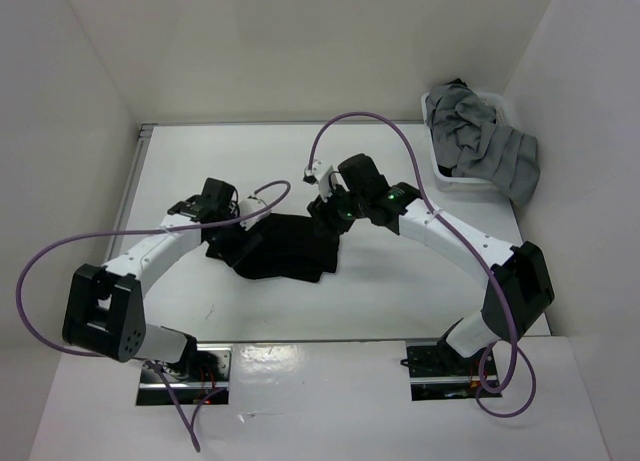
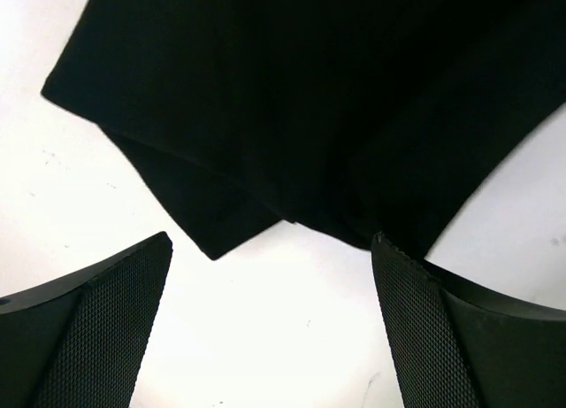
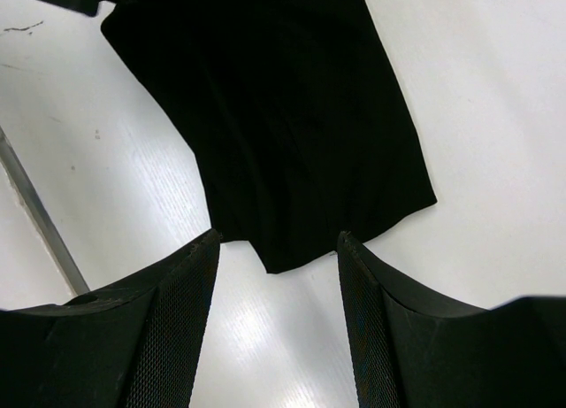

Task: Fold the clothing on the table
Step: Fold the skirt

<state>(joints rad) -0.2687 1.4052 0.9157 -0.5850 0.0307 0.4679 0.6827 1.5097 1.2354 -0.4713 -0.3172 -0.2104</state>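
Observation:
The black clothing (image 1: pixel 280 246) lies flat in layers at the middle of the white table (image 1: pixel 400 291). My left gripper (image 1: pixel 228 239) hovers over its left edge, open, with nothing between the fingers; in the left wrist view a folded corner of the clothing (image 2: pixel 292 98) points down toward the gap of the left gripper (image 2: pixel 270 249). My right gripper (image 1: pixel 327 216) hangs over the clothing's far right corner, also open and empty. In the right wrist view the clothing (image 3: pixel 283 125) ends in a corner just above the gap of the right gripper (image 3: pixel 279 240).
A white basket (image 1: pixel 452 181) with grey garments (image 1: pixel 485 146) spilling over its rim stands at the back right. White walls close in the table on three sides. A metal rail (image 1: pixel 135 176) runs along the left edge. Purple cables loop from both arms.

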